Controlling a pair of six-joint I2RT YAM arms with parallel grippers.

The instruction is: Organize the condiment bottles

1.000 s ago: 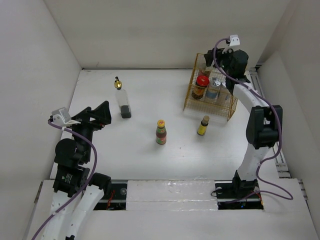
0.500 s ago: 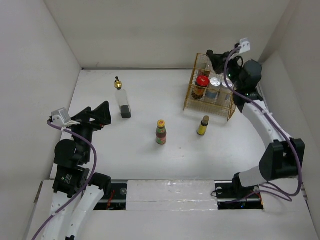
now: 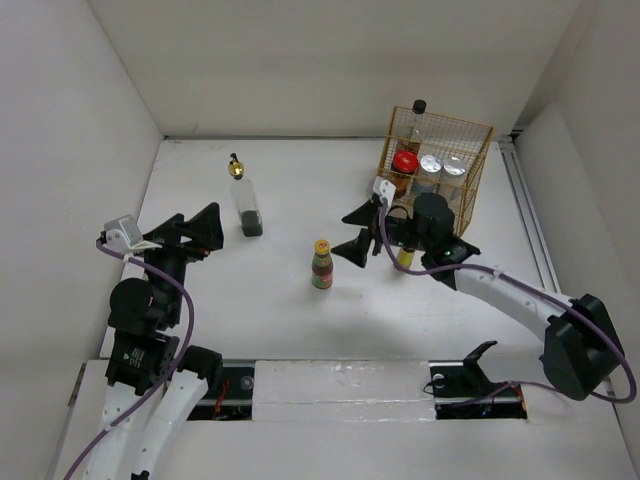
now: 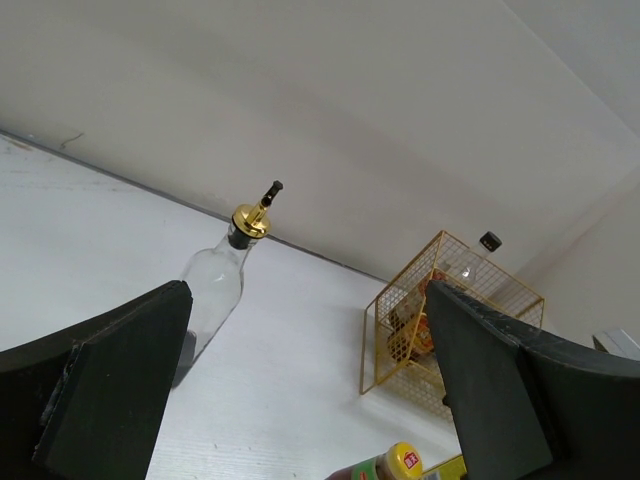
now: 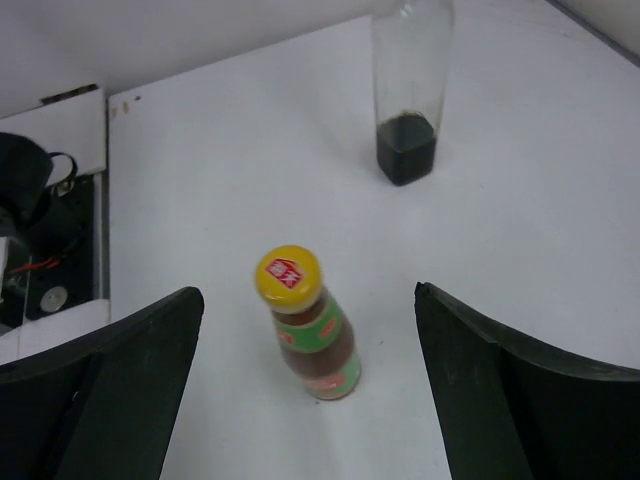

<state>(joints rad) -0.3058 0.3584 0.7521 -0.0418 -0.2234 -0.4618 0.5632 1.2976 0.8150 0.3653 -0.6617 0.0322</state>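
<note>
White arms [image 3: 510, 295], black joints [image 3: 585, 345], purple cables [image 3: 187, 300].

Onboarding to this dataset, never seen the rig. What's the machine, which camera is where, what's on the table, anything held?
Two robot arms are bolted at the near edge of a table. The wide picture looks down from above and behind them. The other two come from a camera on each wrist, so the black wedges there are that arm's own fingers. The left gripper and the right gripper are both open, holding nothing. Standing on the table: a gold-topped clear bottle, a yellow-capped green bottle in front of the right gripper, and a small yellow bottle partly hidden by the right arm. A gold wire rack holds a red-capped bottle, two silver-lidded cans and a black-capped bottle.
</note>
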